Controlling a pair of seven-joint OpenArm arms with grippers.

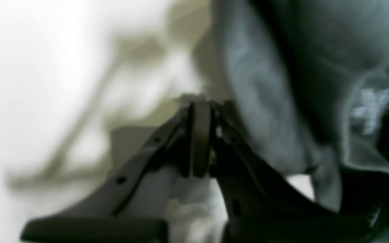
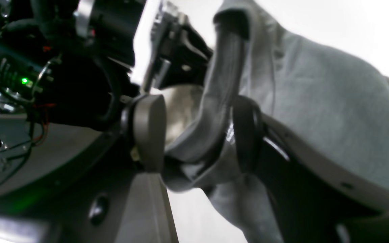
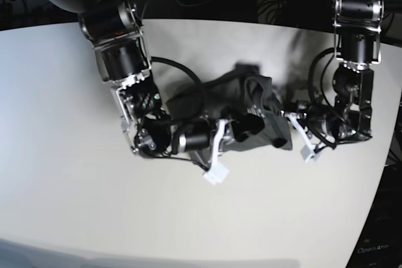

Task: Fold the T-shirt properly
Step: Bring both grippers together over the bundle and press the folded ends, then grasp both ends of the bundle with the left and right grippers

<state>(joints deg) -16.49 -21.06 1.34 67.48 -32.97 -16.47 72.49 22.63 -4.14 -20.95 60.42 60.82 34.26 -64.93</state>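
In the left wrist view, the left gripper had its dark matte jaws pressed together with no cloth seen between them, and the T-shirt, soft dull grey cotton with a hemmed edge and a small pale label mark, hung just beside it. In the right wrist view, the right gripper stood spread with a thick roll of the cloth lying loose between its flat pads, so I judge this fold could slip out and fall open. In the base view, the shirt lay bunched on the smooth white table between both arms, and any pull could drag it out of shape
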